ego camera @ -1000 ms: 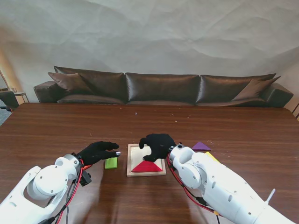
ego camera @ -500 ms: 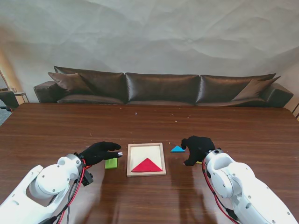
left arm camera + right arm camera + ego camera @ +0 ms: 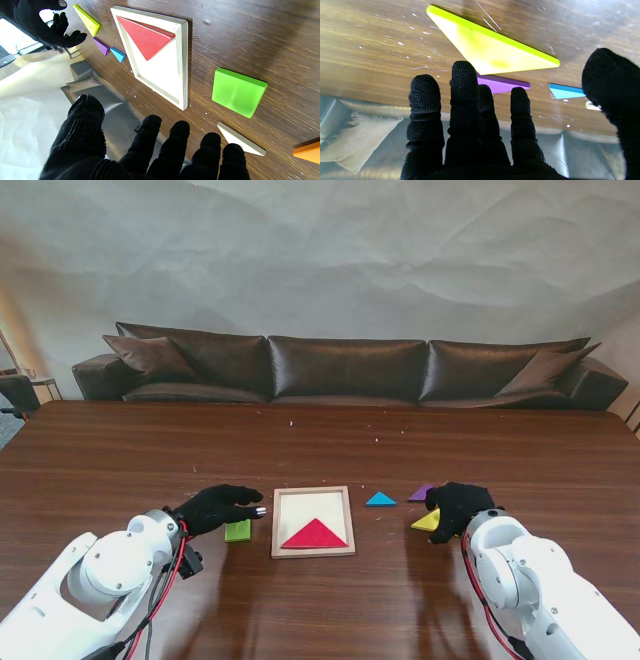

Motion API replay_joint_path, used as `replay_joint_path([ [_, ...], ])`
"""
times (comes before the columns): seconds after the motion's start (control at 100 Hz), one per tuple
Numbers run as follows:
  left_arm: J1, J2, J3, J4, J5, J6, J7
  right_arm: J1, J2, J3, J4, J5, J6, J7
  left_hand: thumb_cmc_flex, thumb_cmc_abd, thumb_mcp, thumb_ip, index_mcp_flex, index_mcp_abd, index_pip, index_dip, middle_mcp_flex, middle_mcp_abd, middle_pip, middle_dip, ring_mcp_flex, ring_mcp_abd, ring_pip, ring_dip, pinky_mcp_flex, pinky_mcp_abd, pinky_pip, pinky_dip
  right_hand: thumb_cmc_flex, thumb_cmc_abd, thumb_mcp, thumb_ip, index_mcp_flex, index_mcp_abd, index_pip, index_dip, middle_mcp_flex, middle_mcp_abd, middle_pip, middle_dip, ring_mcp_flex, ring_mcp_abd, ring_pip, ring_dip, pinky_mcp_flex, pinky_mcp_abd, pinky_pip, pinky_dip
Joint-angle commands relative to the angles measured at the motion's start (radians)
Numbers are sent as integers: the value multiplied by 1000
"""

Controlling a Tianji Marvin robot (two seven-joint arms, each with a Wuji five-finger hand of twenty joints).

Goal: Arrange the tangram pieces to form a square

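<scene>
**Red triangle seated in tray, both hands empty**

A flat red wooden triangle (image 3: pixel 314 534) is seen inside the shallow pale wooden square tray (image 3: pixel 278 525), along its nearer edge. The black-gloved right hand (image 3: pixel 457 508) is held right of the tray, fingers spread, over a yellow triangle (image 3: pixel 427 522). The black-gloved left hand (image 3: pixel 213 506) is held left of the tray, fingers apart, over a green square block (image 3: pixel 237 529).

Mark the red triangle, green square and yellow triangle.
red triangle (image 3: pixel 314 535): stand view, middle of its top face.
green square (image 3: pixel 237 92): left wrist view, centre of its top face.
yellow triangle (image 3: pixel 485 47): right wrist view, middle of its broad face.
</scene>
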Motion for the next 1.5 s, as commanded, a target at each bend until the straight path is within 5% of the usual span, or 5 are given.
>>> replay_joint_path([
  [0.0,0,-1,1,-1,-3,4,-21,-3,5,0,20,-8,8,18,28,56,-5,34,14,2,4,2,15,3,5,0,18,5,-4,9,-16,-28,-14,12,2,-43,21,-19,-33,-3,-5,-12,-24,24,0,5,22,16,5,8,-148,29,25,32],
  [0.8,-8,2,12,4,9,14,-31,80,0,-58,169,40,74,-60,27,56,-3,34,23,4,7,3,17,4,5,0,20,6,-4,10,-16,-28,-14,12,3,-57,40,-22,-133,26,16,-49,-20,17,13,-4,52,5,11,8,-120,26,43,33],
  [1.49,-14,3,19,8,7,19,-39,107,-2,-84,220,63,75,-99,25,56,0,34,31,9,9,4,26,6,7,1,23,7,-3,10,-16,-28,-13,13,7,-123,67,-31,-132,-12,69,-42,-23,-3,27,-14,65,2,18,9,-112,28,53,33],
])
